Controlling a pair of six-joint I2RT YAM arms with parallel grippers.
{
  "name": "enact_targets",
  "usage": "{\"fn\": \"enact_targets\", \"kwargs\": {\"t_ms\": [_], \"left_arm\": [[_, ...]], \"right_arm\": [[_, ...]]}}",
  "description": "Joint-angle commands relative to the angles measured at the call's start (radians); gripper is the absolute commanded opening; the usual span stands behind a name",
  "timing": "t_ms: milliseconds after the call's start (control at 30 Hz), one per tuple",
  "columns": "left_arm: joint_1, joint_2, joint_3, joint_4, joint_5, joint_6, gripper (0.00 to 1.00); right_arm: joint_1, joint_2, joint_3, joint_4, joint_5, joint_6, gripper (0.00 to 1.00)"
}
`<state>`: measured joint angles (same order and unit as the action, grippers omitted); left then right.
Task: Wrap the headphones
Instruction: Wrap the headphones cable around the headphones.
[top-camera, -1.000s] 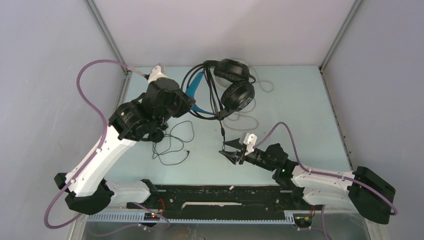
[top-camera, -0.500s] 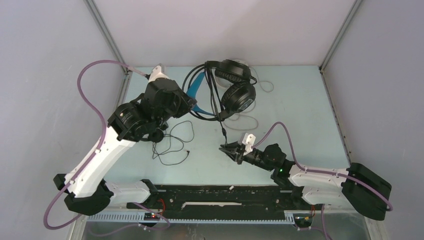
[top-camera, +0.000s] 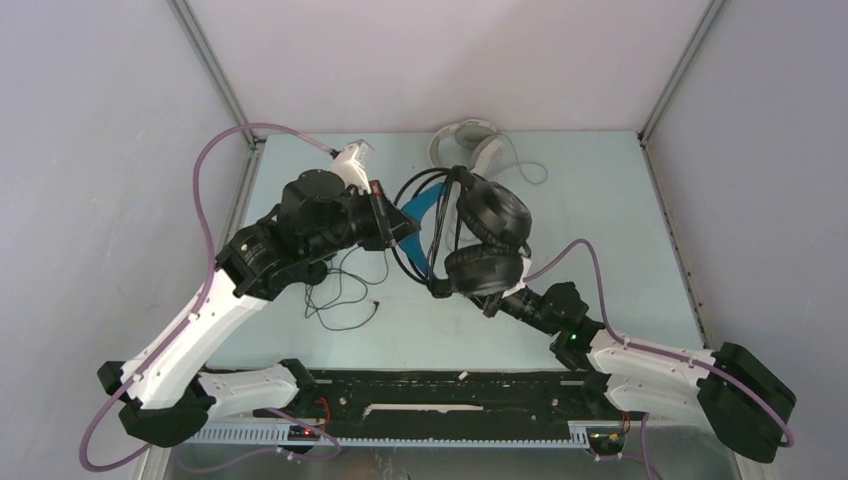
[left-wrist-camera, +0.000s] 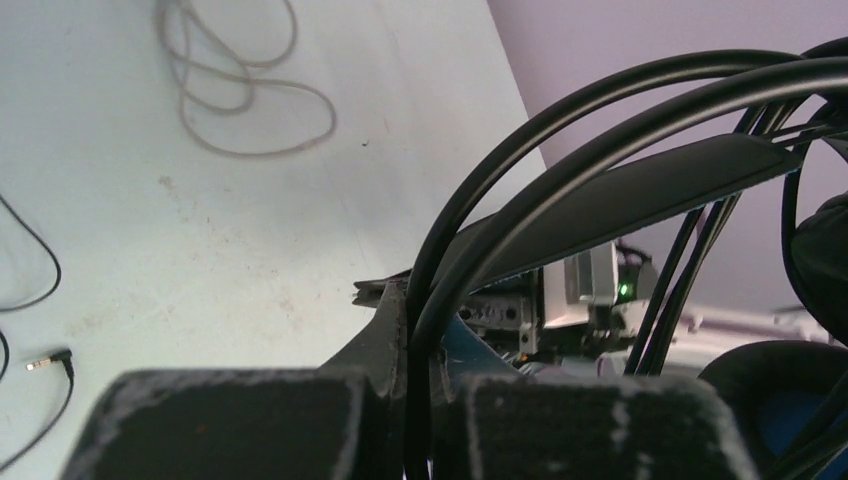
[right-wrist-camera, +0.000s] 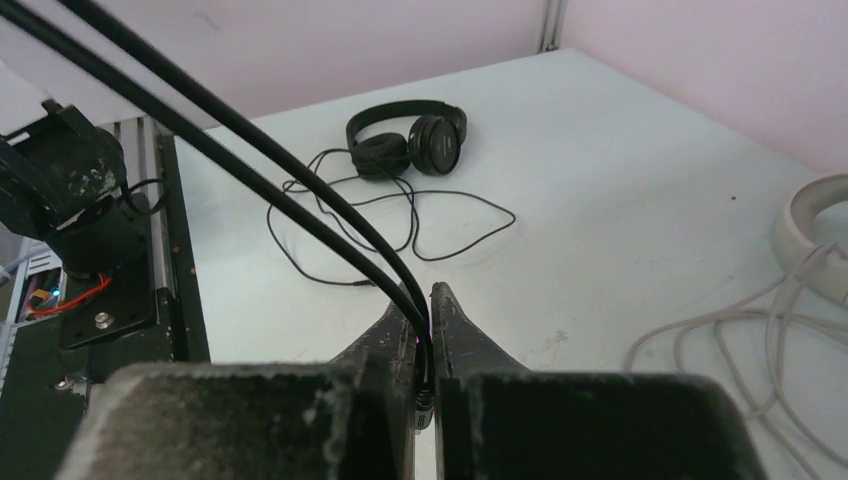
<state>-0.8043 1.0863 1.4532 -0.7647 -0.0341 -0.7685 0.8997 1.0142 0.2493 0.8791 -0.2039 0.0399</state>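
Small thin black pair (right-wrist-camera: 410, 140) on surface (top-camera: 600, 200), left of centre in top view, cord loose. Left claw (top-camera: 392, 222) clamped tight on headband of bulky black pair (top-camera: 487, 240), which hangs mid-frame, off surface. White-grey pair (top-camera: 462, 135) upper centre. Right claw (right-wrist-camera: 425, 325) pinched on black cord (right-wrist-camera: 300, 190), just below ear cups.

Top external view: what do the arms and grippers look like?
The left arm and right arm have white shells, black joints and bases. A purple cable loops along each. The right arm shows a green light. The left gripper and right gripper have black tapered fingers, scuffed grey.
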Motion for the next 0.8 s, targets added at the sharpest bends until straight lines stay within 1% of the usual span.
{"fn": "enact_targets", "kwargs": {"t_ms": [0, 67, 167, 333, 400, 500, 567, 633, 767], "left_arm": [[0.015, -0.032, 0.002, 0.129, 0.253, 0.177, 0.00], [0.016, -0.024, -0.008, 0.100, 0.295, 0.286, 0.00], [0.017, -0.009, -0.009, 0.024, 0.318, 0.445, 0.00], [0.017, -0.002, -0.022, -0.020, 0.348, 0.705, 0.00], [0.015, 0.004, -0.041, -0.033, 0.361, 0.856, 0.00], [0.014, 0.020, -0.086, -0.070, 0.384, 1.115, 0.00], [0.014, 0.034, -0.132, -0.087, 0.352, 1.262, 0.00], [0.013, 0.064, -0.146, -0.110, 0.311, 1.350, 0.00], [0.012, 0.144, -0.125, -0.140, 0.191, 1.432, 0.00]], "right_arm": [[-0.040, -0.074, -0.005, -0.064, -0.032, 0.034, 0.00], [-0.062, -0.121, -0.004, -0.108, -0.053, 0.053, 0.00], [-0.090, -0.194, 0.000, -0.196, -0.110, 0.070, 0.00], [-0.097, -0.316, 0.027, -0.428, -0.150, 0.140, 0.00], [-0.110, -0.345, 0.050, -0.529, -0.166, 0.198, 0.00], [-0.143, -0.368, 0.099, -0.649, -0.259, 0.267, 0.00], [-0.163, -0.372, 0.145, -0.746, -0.299, 0.301, 0.00], [-0.176, -0.370, 0.191, -0.835, -0.340, 0.333, 0.00], [-0.187, -0.370, 0.255, -0.982, -0.390, 0.404, 0.00]]}}
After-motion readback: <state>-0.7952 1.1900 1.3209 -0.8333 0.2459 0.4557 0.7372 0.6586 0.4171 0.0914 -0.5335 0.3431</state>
